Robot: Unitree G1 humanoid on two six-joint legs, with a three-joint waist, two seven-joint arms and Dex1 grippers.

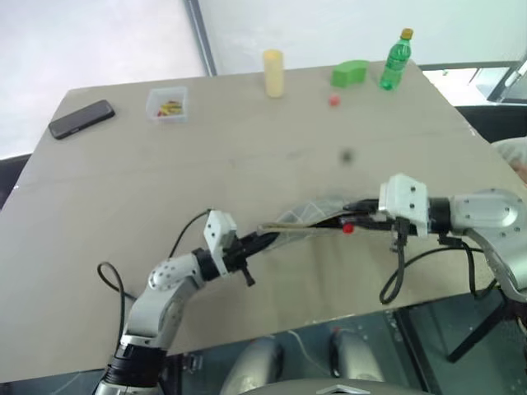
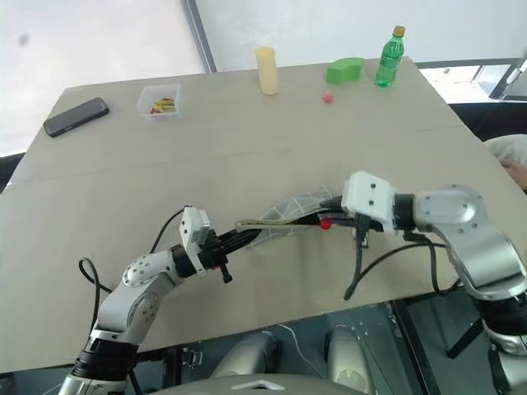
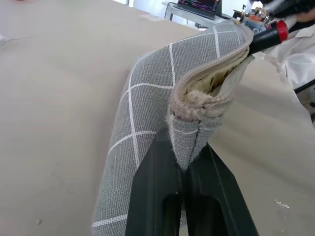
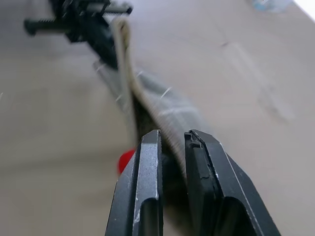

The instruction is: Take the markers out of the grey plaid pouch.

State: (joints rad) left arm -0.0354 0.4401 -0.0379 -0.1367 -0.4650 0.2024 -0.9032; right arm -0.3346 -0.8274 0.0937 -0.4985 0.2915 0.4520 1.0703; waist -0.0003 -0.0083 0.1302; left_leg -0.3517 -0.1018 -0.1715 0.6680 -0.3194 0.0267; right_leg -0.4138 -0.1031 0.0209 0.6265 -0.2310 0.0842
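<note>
The grey plaid pouch (image 1: 309,216) hangs stretched between my two grippers just above the table, sagging in an arc. My left gripper (image 3: 186,147) is shut on one end seam, and the olive dotted lining shows at the open mouth (image 3: 216,81). From the far end a dark marker with a red end (image 3: 268,37) sticks out. My right gripper's fingers are parted at the pouch's open edge, with the red end (image 4: 125,160) showing beside one finger. In the left eye view the red end (image 1: 347,229) sits by the fingertips of the right gripper (image 1: 362,222).
Along the far side of the table lie a black phone (image 1: 81,118), a clear box (image 1: 167,104), a yellow cylinder (image 1: 273,72), a green block (image 1: 349,72), a green bottle (image 1: 395,59) and a small red ball (image 1: 333,99). The table's near edge (image 1: 329,317) runs just below the arms.
</note>
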